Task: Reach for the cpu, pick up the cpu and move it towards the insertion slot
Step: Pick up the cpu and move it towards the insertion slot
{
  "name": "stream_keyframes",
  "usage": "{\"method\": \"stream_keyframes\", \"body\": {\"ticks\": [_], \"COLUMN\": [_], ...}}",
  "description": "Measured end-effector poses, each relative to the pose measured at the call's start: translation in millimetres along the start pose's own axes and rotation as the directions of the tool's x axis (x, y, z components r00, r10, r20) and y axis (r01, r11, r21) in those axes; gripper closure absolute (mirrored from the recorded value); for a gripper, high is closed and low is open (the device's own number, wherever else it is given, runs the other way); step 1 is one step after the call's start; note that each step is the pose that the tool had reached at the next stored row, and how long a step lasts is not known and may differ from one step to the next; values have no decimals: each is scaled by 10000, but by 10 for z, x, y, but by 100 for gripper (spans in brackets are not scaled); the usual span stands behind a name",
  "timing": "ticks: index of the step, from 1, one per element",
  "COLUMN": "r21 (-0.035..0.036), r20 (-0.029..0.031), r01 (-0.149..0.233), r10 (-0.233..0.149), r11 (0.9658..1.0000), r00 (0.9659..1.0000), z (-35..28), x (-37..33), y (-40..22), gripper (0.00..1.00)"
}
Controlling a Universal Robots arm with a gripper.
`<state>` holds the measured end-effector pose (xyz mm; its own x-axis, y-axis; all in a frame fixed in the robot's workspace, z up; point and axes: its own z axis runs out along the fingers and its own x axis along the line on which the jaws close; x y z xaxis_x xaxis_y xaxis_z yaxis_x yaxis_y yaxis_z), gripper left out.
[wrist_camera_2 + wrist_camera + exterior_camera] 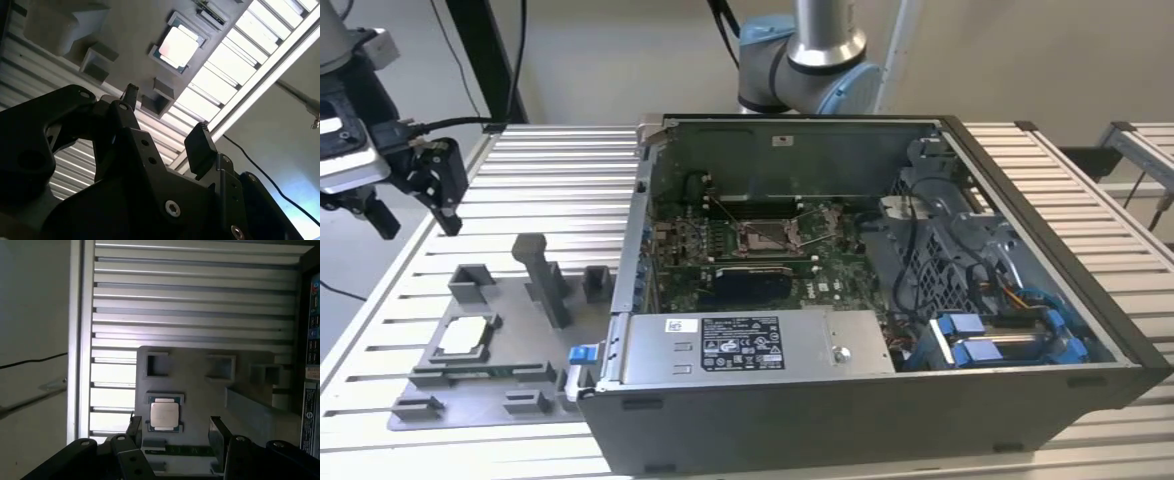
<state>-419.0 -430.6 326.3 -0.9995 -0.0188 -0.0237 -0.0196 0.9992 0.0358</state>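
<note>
While the gripper hangs over the slatted table at the exterior view's left, its two black fingers stand apart with nothing between them. Below it and nearer the camera, a grey fixture plate rests on the table, and the cpu lies flat in a shallow seat on that plate, clear of the gripper. To the exterior view's right of the plate sits an open computer case. On the green board inside it is the insertion slot, a square metal frame well apart from the cpu. In the second wrist view the gripper is spread wide and empty. The cpu shows beyond its fingertips, bright on top and untouched in its seat on the plate. In the first wrist view the gripper again has its fingers parted. The cpu lies on the plate in line with the gap between them, touching neither finger, and the table slats lie beyond.
</note>
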Motion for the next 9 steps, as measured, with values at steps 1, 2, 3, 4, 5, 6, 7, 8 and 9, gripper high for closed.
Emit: {"method": "stream_keyframes", "body": {"ticks": [1,2,3,4,5,6,7,8,9], "r21": [12,30,41,43,43,42,40,38,27], "r20": [-1,-2,-5,-28,-68,-114,-150,-166,-166], "r01": [0,0,0,0,-2,-3,-4,-5,-6], "r10": [0,0,0,1,2,4,5,6,7], "r11": [10000,10000,10000,10000,10000,10000,10000,10000,10000], "r00": [10000,10000,10000,10000,10000,9999,9999,9999,9999], "z": [13,27,41,53,62,70,79,92,105], "x": [0,1,1,2,2,2,2,3,3], "y": [0,-1,-1,-1,-2,-2,-2,-3,-3], "gripper": [0,0,0,0,0,0,0,0,0]}}
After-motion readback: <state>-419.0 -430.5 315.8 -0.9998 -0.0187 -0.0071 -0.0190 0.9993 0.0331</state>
